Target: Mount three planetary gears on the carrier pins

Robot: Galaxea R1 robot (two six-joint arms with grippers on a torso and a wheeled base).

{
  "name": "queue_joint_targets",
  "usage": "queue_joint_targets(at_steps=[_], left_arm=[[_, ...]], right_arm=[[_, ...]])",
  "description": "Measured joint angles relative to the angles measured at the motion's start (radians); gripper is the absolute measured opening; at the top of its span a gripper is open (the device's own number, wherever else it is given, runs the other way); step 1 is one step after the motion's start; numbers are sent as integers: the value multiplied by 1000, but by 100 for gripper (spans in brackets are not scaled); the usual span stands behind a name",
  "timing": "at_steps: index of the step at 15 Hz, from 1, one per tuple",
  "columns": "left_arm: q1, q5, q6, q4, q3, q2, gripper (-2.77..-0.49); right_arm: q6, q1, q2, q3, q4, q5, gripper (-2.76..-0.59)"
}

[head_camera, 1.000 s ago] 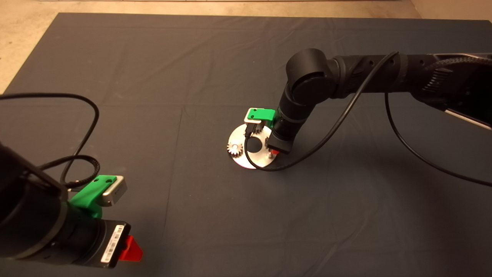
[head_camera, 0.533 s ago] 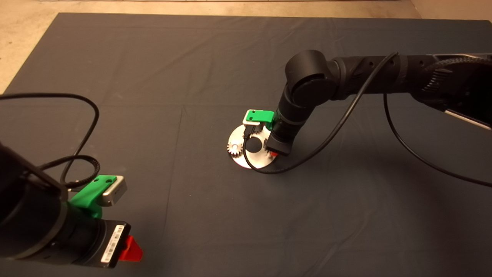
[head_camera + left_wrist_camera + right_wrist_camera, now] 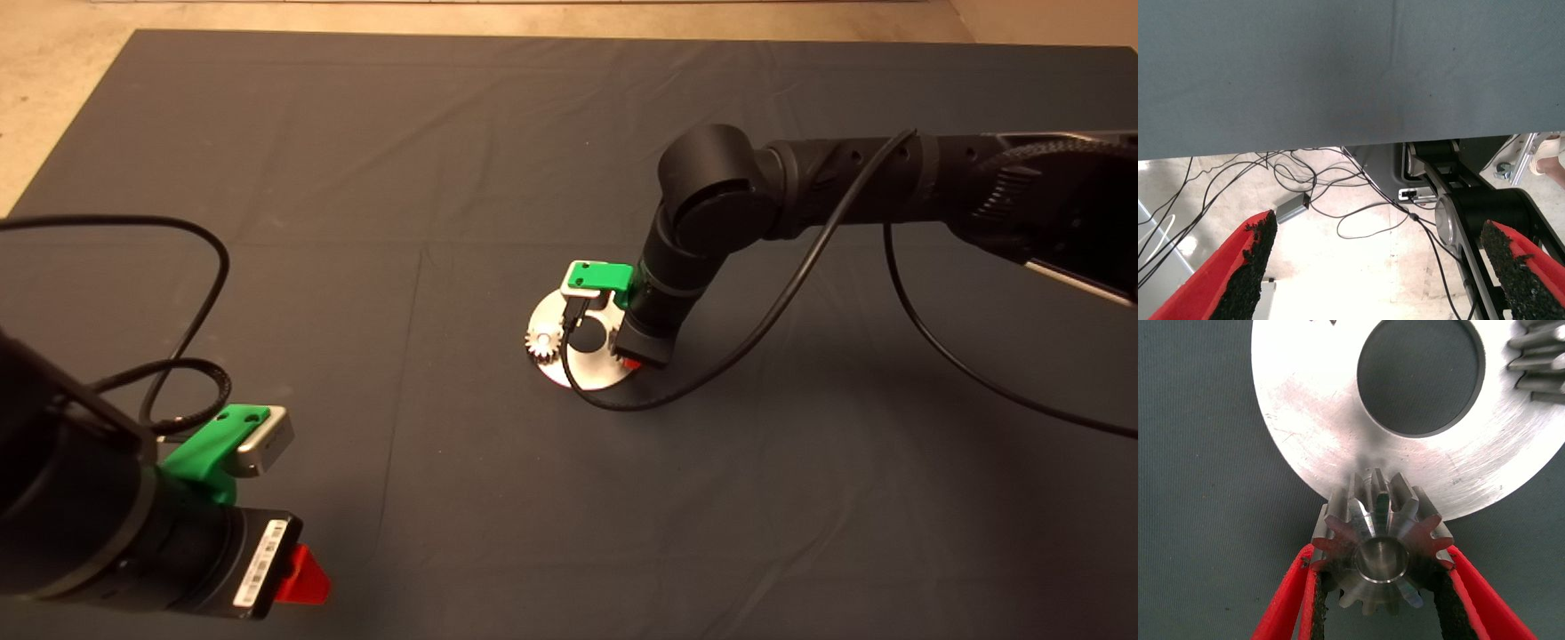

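The shiny round disc [image 3: 582, 366] with a large centre hole lies mid-mat. One planetary gear [image 3: 540, 342] sits on its left side. My right gripper [image 3: 633, 359] is down over the disc's right edge, shut on another planetary gear [image 3: 1381, 520] that the right wrist view shows gripped by its teeth between both red fingers, at the rim of the disc [image 3: 1318, 420]. A shiny round face fills that gear's centre hole. A further gear [image 3: 1538, 360] shows at the picture's edge. No bare carrier pin is in view. My left gripper [image 3: 302, 578] is parked at the lower left, open.
The right arm's black cable [image 3: 622, 404] loops over the disc and onto the mat [image 3: 356, 178]. The left wrist view looks past the mat's edge at floor cables [image 3: 1338, 200] and a robot base.
My right gripper has shifted a little toward the mat's front with the gear held. The cable loop slid with it. The left arm has not moved.
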Motion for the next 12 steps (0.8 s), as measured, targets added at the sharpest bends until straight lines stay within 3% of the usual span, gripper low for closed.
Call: queue_joint_targets(at_steps=[7,10,12], left_arm=[[0,0,0,0,0,0,-109],[0,0,0,0,0,0,-109],[0,0,0,0,0,0,-109]], right_arm=[[9,-2,0,0,-18,0,-242],[30,-2,0,0,-36,15,-241],[32,-4,0,0,-40,18,-241]])
